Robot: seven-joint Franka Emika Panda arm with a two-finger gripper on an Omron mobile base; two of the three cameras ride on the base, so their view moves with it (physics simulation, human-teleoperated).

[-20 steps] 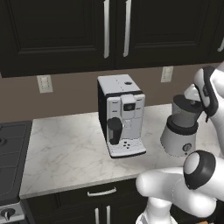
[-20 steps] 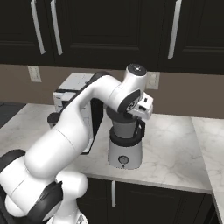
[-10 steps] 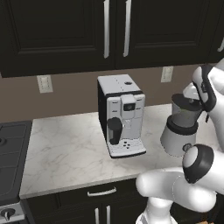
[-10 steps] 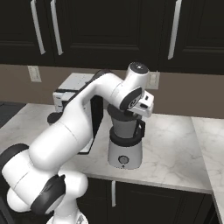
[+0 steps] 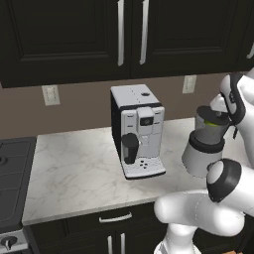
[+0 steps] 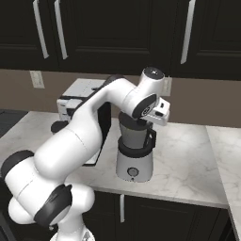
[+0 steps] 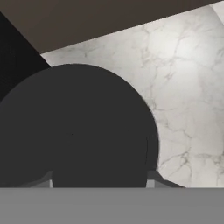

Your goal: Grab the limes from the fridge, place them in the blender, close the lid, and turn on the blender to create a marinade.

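A glossy white arm (image 6: 80,146) of rounded links with dark joints.

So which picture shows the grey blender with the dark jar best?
The left base view: the blender stands partly blocked by the arm, something green in its jar. In the right base view the arm hides the jar top; the hand view is too close to tell.

No readable text, brand, number or sign shows anywhere; the coffee machine (image 5: 139,130) has a small dark display panel and pale buttons on its front, but nothing on them can be made out; the blender (image 6: 134,153) carries a round knob on its base with no legible marking.
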